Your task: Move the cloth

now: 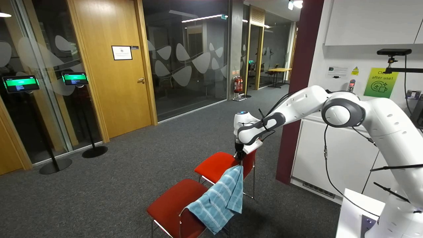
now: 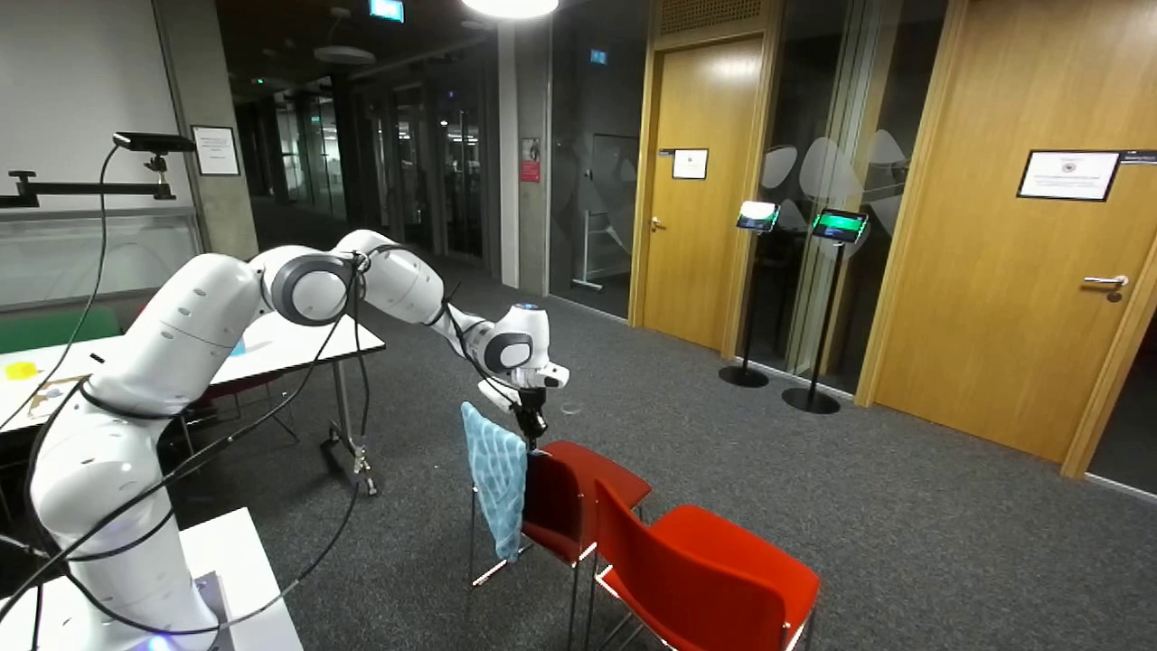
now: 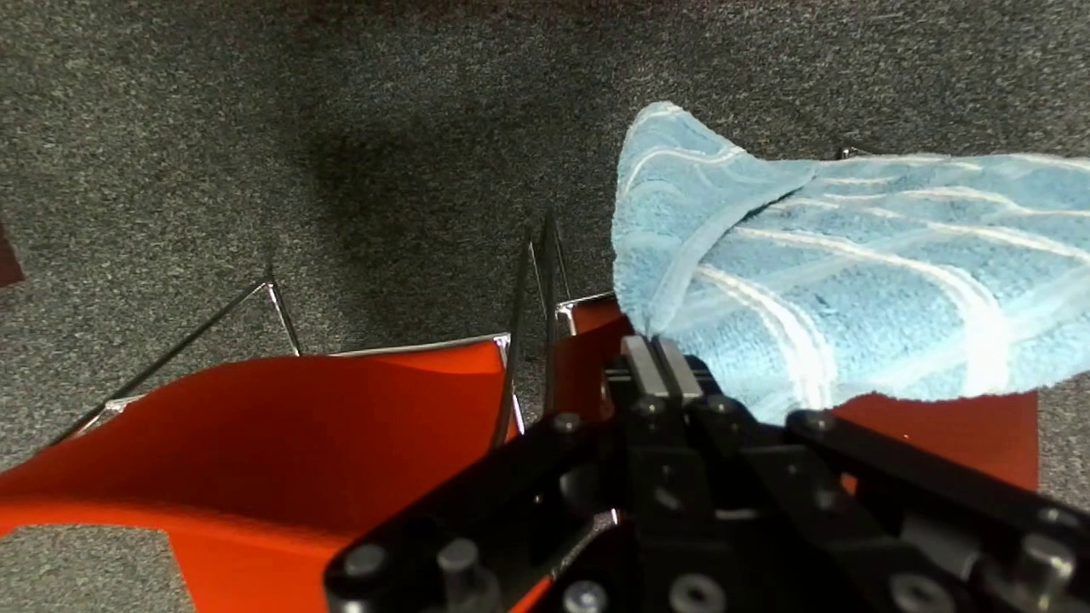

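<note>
The light blue cloth (image 1: 218, 198) with pale stripes hangs over the backrest of a red chair (image 1: 176, 203). In an exterior view the cloth (image 2: 497, 479) hangs down the back of this chair (image 2: 553, 497). My gripper (image 1: 241, 161) points down at the cloth's raised corner; it also shows at the cloth's upper edge in an exterior view (image 2: 535, 443). In the wrist view the gripper's fingertips (image 3: 654, 342) are closed together, and a fold of the cloth (image 3: 886, 281) runs into them. The cloth's far side is hidden.
A second red chair (image 1: 219, 165) stands close beside the one with the cloth; it also shows in an exterior view (image 2: 714, 579) and in the wrist view (image 3: 298, 443). A white table (image 2: 298, 348) stands behind the arm. Two screen stands (image 1: 94, 150) are by the glass wall.
</note>
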Tool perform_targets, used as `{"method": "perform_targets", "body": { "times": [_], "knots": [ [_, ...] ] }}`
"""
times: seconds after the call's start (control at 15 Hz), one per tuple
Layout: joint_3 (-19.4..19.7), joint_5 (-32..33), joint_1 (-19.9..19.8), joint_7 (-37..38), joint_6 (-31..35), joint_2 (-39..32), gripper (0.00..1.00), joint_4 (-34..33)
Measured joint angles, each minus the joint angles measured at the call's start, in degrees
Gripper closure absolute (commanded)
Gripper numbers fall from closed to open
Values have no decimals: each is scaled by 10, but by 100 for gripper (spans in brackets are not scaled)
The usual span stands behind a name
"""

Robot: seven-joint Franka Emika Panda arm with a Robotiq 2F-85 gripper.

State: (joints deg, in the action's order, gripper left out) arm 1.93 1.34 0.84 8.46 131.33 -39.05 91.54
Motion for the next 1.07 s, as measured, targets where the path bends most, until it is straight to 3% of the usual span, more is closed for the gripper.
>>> {"method": "perform_targets", "body": {
  "times": [0.27,0.33,0.4,1.07],
  "knots": [
    [10,0,-7,0,0,0,100,0],
    [10,0,-10,0,0,0,73,0],
    [11,0,-11,0,0,0,72,0],
    [14,0,-11,0,0,-1,1,0]
  ]
}}
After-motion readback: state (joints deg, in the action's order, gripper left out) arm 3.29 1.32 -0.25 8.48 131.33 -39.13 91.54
